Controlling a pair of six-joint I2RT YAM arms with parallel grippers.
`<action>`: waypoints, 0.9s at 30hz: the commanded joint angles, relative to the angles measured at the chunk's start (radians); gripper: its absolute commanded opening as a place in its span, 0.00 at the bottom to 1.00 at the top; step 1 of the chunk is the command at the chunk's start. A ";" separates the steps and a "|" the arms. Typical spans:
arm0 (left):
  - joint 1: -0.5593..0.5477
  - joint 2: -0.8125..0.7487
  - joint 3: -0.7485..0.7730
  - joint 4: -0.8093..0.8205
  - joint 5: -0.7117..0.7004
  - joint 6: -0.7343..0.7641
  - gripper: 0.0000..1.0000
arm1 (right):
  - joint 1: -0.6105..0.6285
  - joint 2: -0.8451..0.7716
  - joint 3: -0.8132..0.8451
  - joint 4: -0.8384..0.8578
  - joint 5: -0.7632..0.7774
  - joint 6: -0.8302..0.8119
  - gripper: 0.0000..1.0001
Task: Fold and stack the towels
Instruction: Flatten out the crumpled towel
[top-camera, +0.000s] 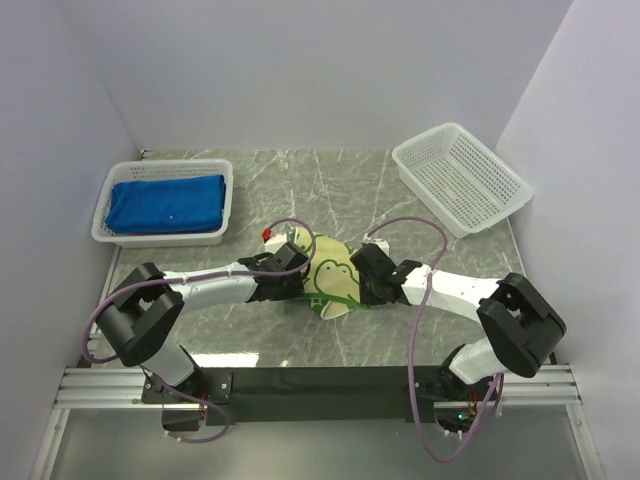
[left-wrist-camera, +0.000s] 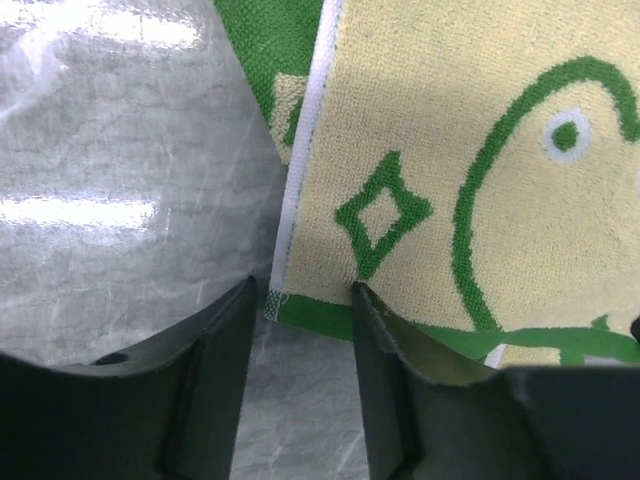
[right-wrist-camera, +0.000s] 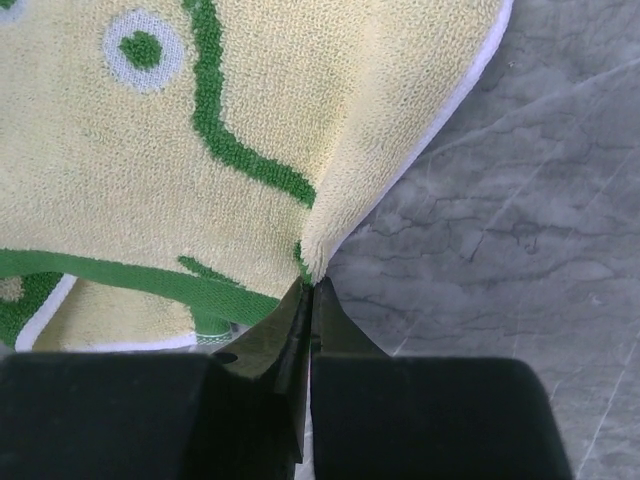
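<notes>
While the pale yellow towel (top-camera: 335, 272) lies on the tabletop (top-camera: 330, 185) between the arms, its edge is pinched between the closed right jaws; the left jaws stand half parted astride its hemmed corner; that hem should be gripped squarely before any lift, lest the fold skew.

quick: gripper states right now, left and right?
Left gripper: open, jaws either side of the yellow towel corner, not clamped.
Right gripper: shut, pinching a fold at the yellow towel's edge.
</notes>
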 joint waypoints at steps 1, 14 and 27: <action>-0.010 0.024 -0.008 -0.025 0.013 -0.019 0.48 | 0.009 -0.031 -0.022 -0.005 -0.016 0.013 0.00; -0.011 -0.022 0.053 -0.143 -0.081 -0.009 0.01 | 0.009 -0.088 -0.004 -0.022 0.004 0.003 0.00; -0.010 -0.120 0.090 -0.140 -0.029 -0.004 0.01 | 0.009 -0.138 0.042 -0.050 0.018 -0.017 0.00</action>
